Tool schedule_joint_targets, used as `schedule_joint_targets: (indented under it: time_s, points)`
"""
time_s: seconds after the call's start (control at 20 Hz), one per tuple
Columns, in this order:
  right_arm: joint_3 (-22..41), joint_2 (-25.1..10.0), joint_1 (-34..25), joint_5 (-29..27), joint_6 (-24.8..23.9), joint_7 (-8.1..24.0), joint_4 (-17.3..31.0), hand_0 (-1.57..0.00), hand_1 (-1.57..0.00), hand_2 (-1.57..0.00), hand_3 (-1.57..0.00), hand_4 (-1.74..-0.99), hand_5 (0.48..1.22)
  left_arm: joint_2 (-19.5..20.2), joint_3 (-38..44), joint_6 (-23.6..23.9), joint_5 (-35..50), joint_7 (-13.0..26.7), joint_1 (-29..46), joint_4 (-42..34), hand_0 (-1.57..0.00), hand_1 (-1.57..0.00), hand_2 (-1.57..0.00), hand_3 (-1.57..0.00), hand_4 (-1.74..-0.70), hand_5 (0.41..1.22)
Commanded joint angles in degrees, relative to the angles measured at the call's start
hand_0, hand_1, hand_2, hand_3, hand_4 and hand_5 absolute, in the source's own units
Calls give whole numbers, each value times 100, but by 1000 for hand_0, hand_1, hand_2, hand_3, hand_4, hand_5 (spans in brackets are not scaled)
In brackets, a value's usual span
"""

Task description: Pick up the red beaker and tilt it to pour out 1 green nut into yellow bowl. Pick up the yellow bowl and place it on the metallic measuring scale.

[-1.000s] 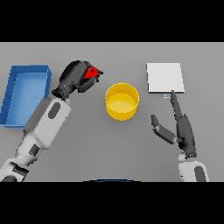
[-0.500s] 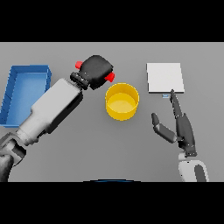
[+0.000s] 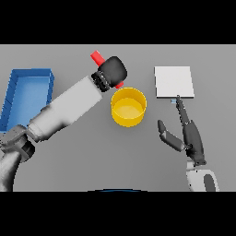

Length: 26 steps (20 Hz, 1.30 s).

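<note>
My left hand [image 3: 113, 70] is shut on the red beaker [image 3: 97, 58], holding it tilted above the far left rim of the yellow bowl [image 3: 128, 107]. Only the beaker's red ends show past the dark hand; one end sticks out up and left, a bit of the other shows just over the bowl's rim. No green nut is visible. The metallic measuring scale [image 3: 174, 82] lies flat to the right of the bowl. My right hand [image 3: 186, 133] rests open near the scale's front edge, fingers straight and pointing toward it.
A blue bin [image 3: 26, 94] stands at the left edge of the grey table, behind my left forearm. My left arm crosses the table diagonally from the lower left toward the bowl.
My left hand has carried the red beaker to the right, from beside the blue bin to over the bowl's rim, and tipped it. The right hand stayed still.
</note>
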Motion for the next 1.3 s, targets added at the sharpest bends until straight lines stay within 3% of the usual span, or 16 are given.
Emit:
schedule_joint_targets:
  time_s: [0.0,0.45,0.6,0.75,0.9,1.05,1.15,1.25]
  points:
    - [-43,-17,1,-90,35,-74,-16,1,1,1,1,-1063,697,27,-67,56,-85,-84,-73,63,-1571,-1571,-1571,-1571,-1723,1220]
    - [-18,114,-82,-15,-87,-57,139,1,1,1,1,-1065,684,-270,-702,427,-827,18,-212,270,-1571,-1571,-1571,-1571,-1736,1221]
    - [33,101,29,97,-140,-245,73,1,1,1,1,-1082,677,-347,-983,233,-1113,-146,-432,415,-1571,-1571,-1571,-1571,-1734,1221]
    - [-7,92,-66,102,-177,-68,52,1,1,1,1,-1063,673,-459,-1304,92,-1414,-438,-725,570,-1571,-1571,-1571,-1571,-1733,1221]
    - [23,101,-57,104,-157,-170,65,1,1,1,1,-1051,677,-650,-1561,0,-1668,-529,-874,758,-1571,-1571,-1571,-1571,-1732,1221]
    - [47,85,-19,148,-164,-143,-27,1,1,1,1,-1035,685,-623,-1547,-122,-1730,-612,-1068,785,-1571,-1571,-1571,-1571,-1728,1221]
    - [27,86,-44,153,-180,-115,59,1,1,1,1,-1035,684,-538,-1322,223,-1614,-801,-1302,921,-1571,-1571,-1571,-1571,-1726,1221]
    - [10,84,-75,164,-208,-113,84,1,1,1,1,-1030,683,-477,-1124,196,-1577,-779,-1656,1138,-1571,-1571,-1571,-1571,-1725,1221]
